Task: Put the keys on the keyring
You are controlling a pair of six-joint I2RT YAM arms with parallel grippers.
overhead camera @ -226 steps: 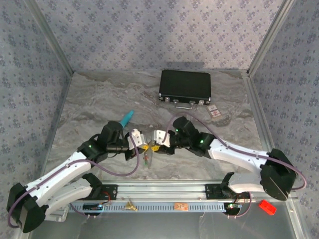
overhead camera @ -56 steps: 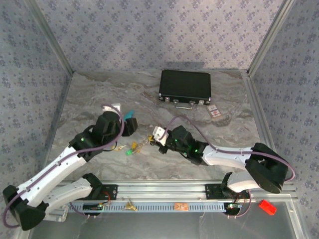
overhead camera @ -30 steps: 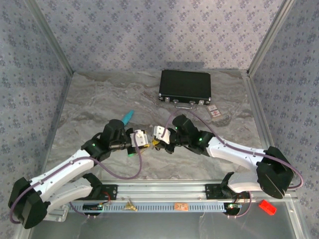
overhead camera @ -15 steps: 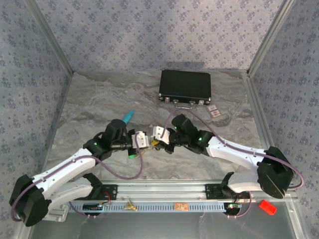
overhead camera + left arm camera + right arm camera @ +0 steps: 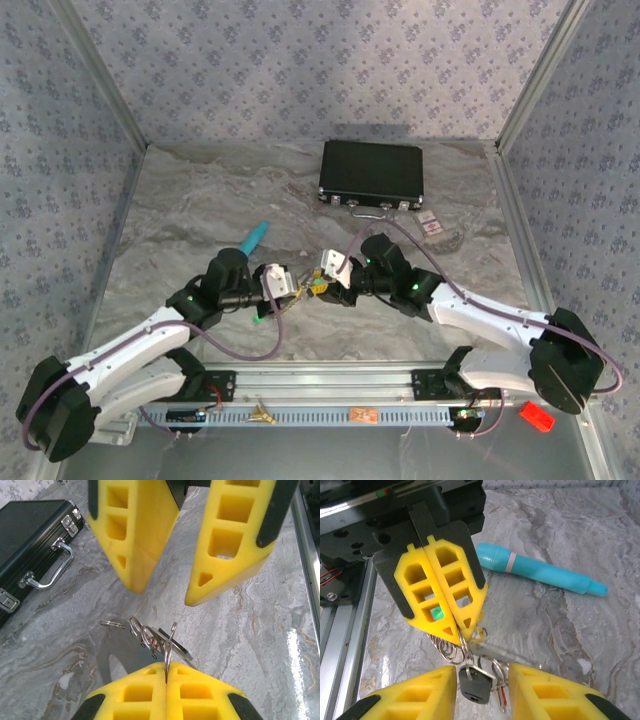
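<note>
Near rail (image 5: 320,385): one small brass cluster (image 5: 263,412) lies on it, too small to say whether these are keys. Two arms reach in from the near edge and meet nose to nose over the middle of the bench (image 5: 200,200). Left fingers (image 5: 135,695) are pressed together, pinching the wire of the keyring (image 5: 167,650) and holding it edge-up well above the stone, likely so that the loop stands steady and presented to the other arm. Right fingers (image 5: 420,695) are spread, facing it, close on either side of the hanging parts but gripping nothing; I judge them to be lining up for the next pick or threading move. One keyring, its coils bunched beneath the pinch. One black capsule piece (image 5: 472,687) hangs between the spread fingers. A pale yellow bit (image 5: 479,634) beside the coils may be a key head; the number of keys cannot be told. Farther out, one teal tube (image 5: 540,570) lies flat, well apart. Farthest, one black case (image 5: 372,172), closed, by the back wall.
</note>
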